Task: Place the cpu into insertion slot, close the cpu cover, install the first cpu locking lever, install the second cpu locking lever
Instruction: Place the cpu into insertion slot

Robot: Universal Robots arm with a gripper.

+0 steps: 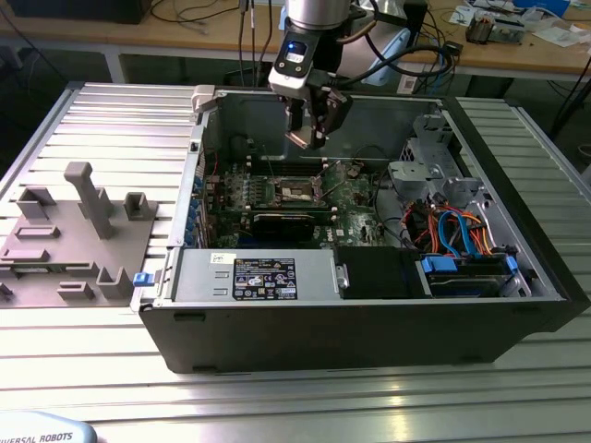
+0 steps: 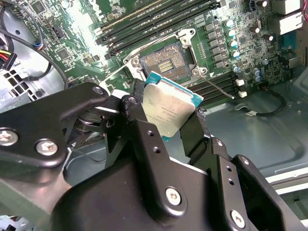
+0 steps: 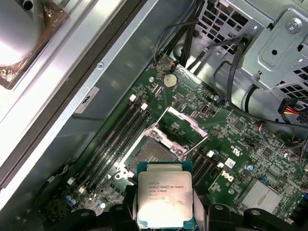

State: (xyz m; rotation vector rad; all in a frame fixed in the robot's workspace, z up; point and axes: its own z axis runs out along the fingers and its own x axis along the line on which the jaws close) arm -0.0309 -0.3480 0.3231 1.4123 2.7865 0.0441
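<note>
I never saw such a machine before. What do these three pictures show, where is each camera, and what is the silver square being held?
This is a robot arm working above an open computer case on a ribbed metal table. The exterior view looks from outside; both wrist views come from cameras riding on the arm. Its end effector is shut on the cpu, held above the motherboard. The insertion slot on it is empty, and the cpu cover stands open. A grey parts holder lies beside the case.

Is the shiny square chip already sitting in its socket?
No, in the second wrist view the tool holds the cpu clear of the empty insertion slot.
</note>
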